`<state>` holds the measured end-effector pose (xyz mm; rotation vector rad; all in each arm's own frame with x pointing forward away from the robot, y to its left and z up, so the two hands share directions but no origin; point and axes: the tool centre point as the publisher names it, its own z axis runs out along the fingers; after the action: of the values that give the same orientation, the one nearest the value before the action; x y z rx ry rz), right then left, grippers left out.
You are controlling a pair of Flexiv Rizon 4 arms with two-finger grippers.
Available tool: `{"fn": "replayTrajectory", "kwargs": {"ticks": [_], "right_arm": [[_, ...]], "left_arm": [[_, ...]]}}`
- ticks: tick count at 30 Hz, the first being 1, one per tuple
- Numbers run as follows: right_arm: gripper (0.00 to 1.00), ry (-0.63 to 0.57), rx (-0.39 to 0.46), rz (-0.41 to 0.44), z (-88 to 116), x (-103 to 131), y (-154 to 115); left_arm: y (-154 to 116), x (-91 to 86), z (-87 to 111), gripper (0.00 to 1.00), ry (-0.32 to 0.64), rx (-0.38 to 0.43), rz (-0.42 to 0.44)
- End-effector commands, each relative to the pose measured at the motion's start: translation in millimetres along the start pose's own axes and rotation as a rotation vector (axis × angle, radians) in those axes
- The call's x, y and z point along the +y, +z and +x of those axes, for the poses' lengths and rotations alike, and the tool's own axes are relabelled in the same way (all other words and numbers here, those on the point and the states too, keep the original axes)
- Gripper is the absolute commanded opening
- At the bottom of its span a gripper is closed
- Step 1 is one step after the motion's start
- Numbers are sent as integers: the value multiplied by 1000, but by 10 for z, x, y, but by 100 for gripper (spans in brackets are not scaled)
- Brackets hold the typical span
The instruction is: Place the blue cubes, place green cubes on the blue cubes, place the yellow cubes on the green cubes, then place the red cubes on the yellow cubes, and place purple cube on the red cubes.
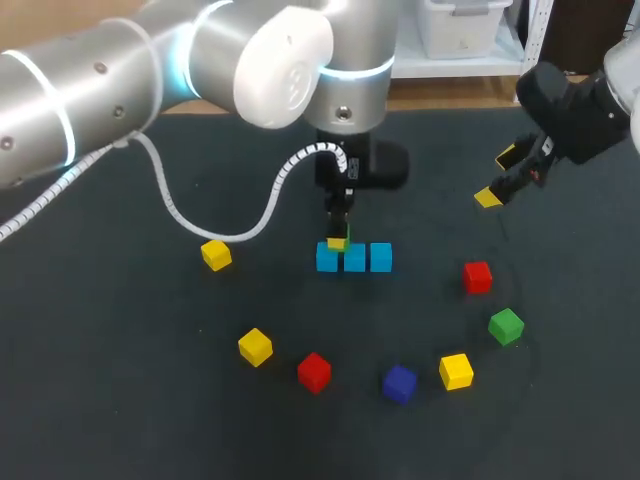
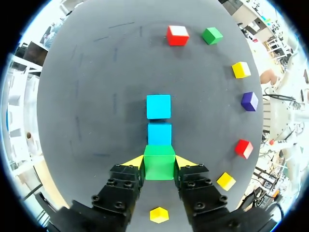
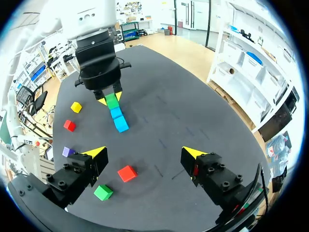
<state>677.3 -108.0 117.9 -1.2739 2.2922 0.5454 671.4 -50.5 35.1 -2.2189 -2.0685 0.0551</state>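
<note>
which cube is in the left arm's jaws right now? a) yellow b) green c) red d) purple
b, the green cube sits between the left jaws, both yellow tips pressed on its sides, at the end of the row of blue cubes.

My left arm (image 1: pixel 150 60) comes in from the left and reaches to the middle of the table, wrist pointing straight down, my left gripper (image 2: pixel 159 161) clamped on a green cube (image 2: pixel 159 170) from two sides. My right arm (image 1: pixel 590 100) hangs above the table's far right, my right gripper (image 1: pixel 497 177) tilted downward, its yellow-tipped fingers spread wide apart.
</note>
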Motion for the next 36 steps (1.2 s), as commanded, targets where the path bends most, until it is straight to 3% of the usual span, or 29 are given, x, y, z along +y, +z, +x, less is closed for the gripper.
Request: {"fn": "replayTrajectory", "kwargs": {"ticks": [1, 8, 9, 13, 18, 30, 31, 32, 34, 36], "right_arm": [[100, -1, -2, -2, 1, -5, 4], [100, -1, -2, -2, 1, -5, 4], [100, -1, -2, -2, 1, -5, 4], [100, -1, -2, -2, 1, -5, 4], [100, -1, -2, -2, 1, -5, 4], [100, -1, -2, -2, 1, -5, 4], [100, -1, -2, -2, 1, -5, 4], [100, -1, -2, -2, 1, -5, 4], [100, -1, -2, -2, 1, -5, 4], [100, -1, -2, -2, 1, -5, 4]], "left_arm": [[20, 19, -18, 0, -4, 8, 11], [58, 14, -2, 0, -26, 26, 22], [60, 14, 0, 11, -29, 25, 23], [54, 16, 4, 5, -32, 24, 24], [51, 14, 2, 25, -33, 22, 26], [57, 7, 7, 48, -31, 17, 36], [60, 6, 9, 53, -30, 18, 36], [60, 7, 9, 64, -30, 17, 37], [61, 7, 12, 68, -30, 18, 36], [53, 7, 23, 79, -31, 17, 34]]}}
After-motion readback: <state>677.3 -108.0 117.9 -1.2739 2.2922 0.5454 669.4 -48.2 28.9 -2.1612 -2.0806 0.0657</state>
